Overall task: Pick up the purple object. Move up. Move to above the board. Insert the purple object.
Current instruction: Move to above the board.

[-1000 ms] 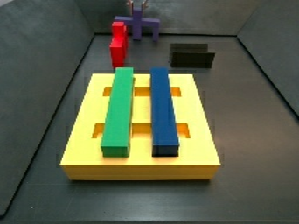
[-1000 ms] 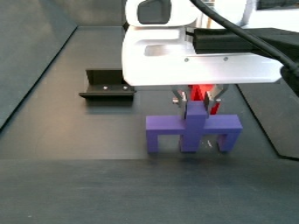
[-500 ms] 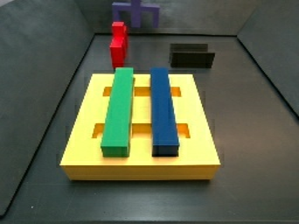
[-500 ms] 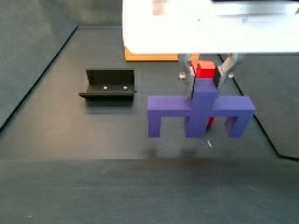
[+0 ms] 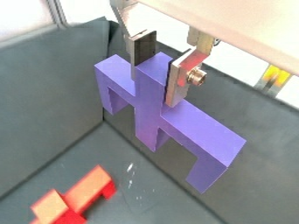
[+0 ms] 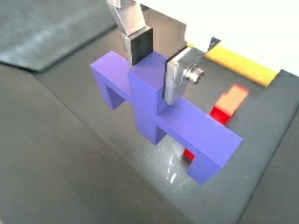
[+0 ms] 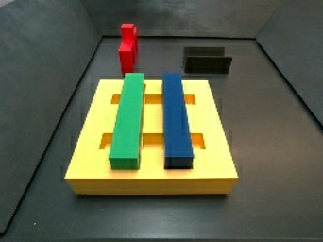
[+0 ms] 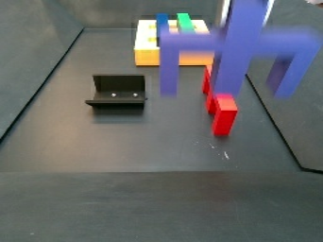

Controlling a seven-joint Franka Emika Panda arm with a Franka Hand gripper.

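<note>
We see the gripper [image 5: 165, 63] clamping the purple object [image 5: 163, 121] high above open floor; the red upright block [image 8: 222, 113] stands beneath, toward the board [image 7: 151, 137] at 12 o'clock.

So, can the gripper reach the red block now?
Probably not: the gripper is shut on the purple object, lifted well above the floor, so its fingers are occupied. The red block itself stands unobstructed.

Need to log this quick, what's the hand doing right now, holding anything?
Hand: shut on the purple object's post, lifted clear of the floor, in both wrist views.
</note>
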